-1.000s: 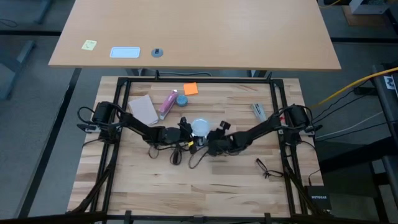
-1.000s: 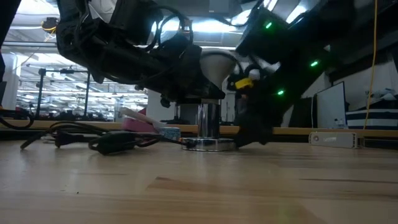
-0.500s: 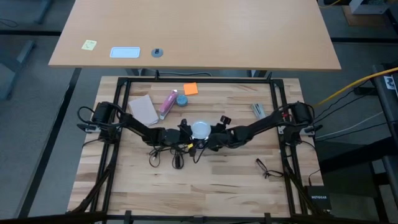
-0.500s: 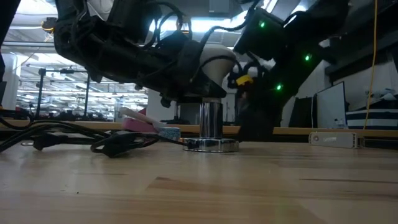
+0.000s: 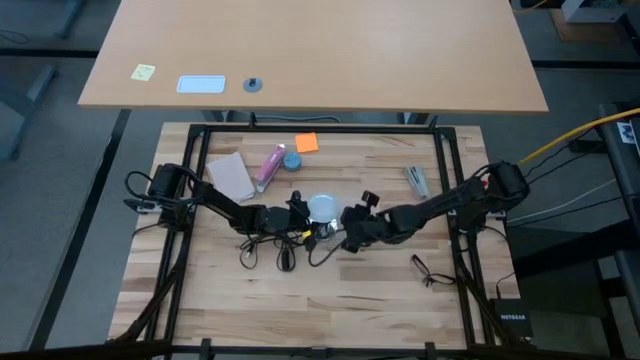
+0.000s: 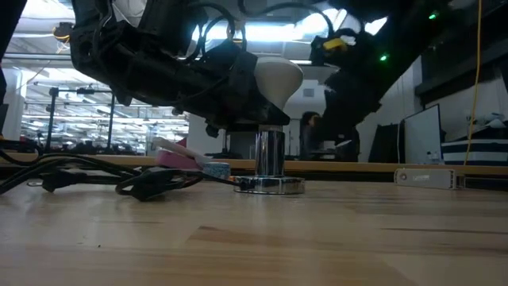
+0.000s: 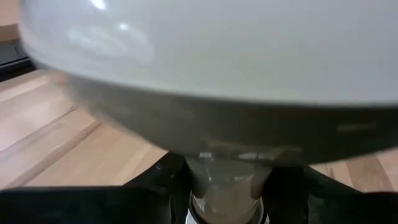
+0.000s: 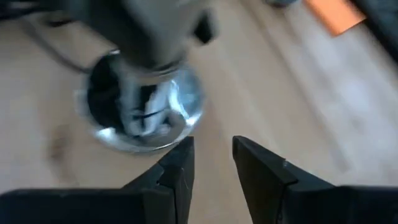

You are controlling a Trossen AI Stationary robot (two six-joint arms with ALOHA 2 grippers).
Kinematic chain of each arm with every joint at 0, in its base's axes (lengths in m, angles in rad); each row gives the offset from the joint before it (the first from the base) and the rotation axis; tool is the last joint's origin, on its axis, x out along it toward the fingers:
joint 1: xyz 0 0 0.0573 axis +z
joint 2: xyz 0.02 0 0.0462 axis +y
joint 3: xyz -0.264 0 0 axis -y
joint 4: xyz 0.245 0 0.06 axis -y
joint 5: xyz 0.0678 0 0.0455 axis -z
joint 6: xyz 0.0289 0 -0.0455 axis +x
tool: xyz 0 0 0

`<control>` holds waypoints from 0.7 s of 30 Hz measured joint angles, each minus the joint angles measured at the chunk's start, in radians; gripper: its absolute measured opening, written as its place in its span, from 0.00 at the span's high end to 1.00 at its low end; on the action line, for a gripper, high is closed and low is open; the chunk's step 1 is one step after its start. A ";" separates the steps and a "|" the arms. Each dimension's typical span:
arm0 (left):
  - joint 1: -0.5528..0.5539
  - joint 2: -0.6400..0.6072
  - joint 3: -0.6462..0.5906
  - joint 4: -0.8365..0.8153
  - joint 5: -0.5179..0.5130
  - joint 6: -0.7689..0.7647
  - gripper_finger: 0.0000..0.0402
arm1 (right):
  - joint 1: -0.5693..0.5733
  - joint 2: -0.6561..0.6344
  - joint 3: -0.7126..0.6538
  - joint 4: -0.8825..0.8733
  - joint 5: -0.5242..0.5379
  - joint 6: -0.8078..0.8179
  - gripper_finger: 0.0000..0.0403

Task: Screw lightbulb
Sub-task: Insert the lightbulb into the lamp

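The right gripper [image 5: 345, 226] has drawn back from the lightbulb [image 5: 322, 206] and lifted since a second ago; its jaws stand slightly apart, holding nothing. The left gripper [image 5: 303, 212] stays low, arm stretched across the tabletop [image 5: 350, 290], jaws clamped around the neck of the bulb, which sits upright on the silver lamp base [image 6: 268, 184]. A black box at the tabletop's corner [image 5: 510, 321] bears lettering too small to read.

Lightbulb [image 6: 277, 78]: frosted white globe tapering to a narrow neck, upright, globe up, neck down in the top of a shiny silver lamp base [image 6: 269, 184]. Sits near the table's [image 5: 330, 290] centre, slightly toward the far edge.
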 joint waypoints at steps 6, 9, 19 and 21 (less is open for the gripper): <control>0.000 0.000 0.000 -0.001 -0.002 -0.001 0.65 | 0.066 0.015 -0.001 0.015 -0.037 0.084 0.70; 0.000 0.000 0.000 0.000 -0.002 -0.002 0.65 | 0.088 0.031 -0.001 0.054 -0.038 0.089 0.70; 0.000 0.000 0.000 0.000 -0.004 -0.002 0.65 | 0.097 0.170 -0.001 0.213 -0.090 0.085 0.70; 0.000 0.000 -0.001 0.000 -0.004 -0.002 0.65 | 0.097 0.190 -0.001 0.220 -0.095 0.085 0.70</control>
